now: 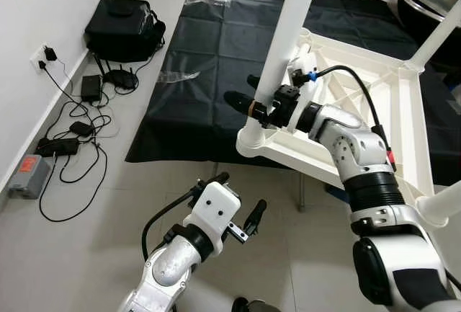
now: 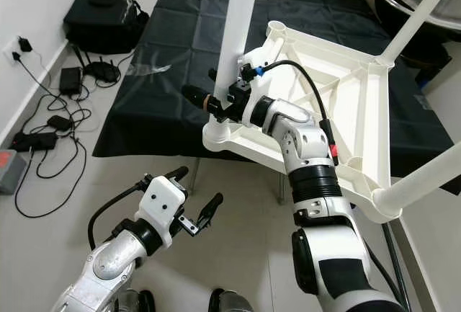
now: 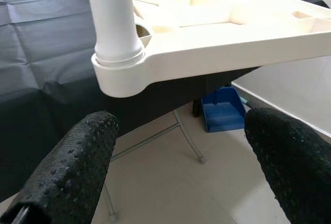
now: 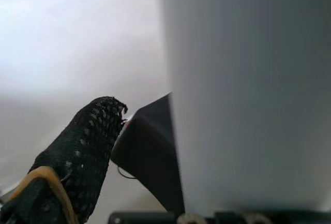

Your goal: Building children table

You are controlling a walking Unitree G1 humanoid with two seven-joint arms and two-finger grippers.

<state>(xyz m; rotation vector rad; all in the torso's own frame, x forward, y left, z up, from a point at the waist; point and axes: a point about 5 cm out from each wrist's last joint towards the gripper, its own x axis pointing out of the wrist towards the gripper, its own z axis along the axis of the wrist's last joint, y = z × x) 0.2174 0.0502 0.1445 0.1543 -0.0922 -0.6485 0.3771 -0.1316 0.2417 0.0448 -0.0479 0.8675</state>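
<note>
Tiled floor with a black sheet spread over a table that stands on it sets the scene, and the white children table lies upside down above that sheet, propped on a thin metal frame

Right tool reaches to the near corner leg; one black finger lies to one side of the leg and the other shows past it, so it seems clamped around the leg just above its socket. Left tool hangs low and apart, fingers spread, holding nothing, aimed up at that same corner

Progress, as a judgement: the near leg stands seated in its corner socket; a second leg rises at the far corner and a third juts from the right corner. Whether a fourth leg is fitted cannot be told. What likely remains is pressing this leg home, then turning the table upright

By the wall sit a black bag, cables and chargers. No brand or readable writing can be made out
</note>
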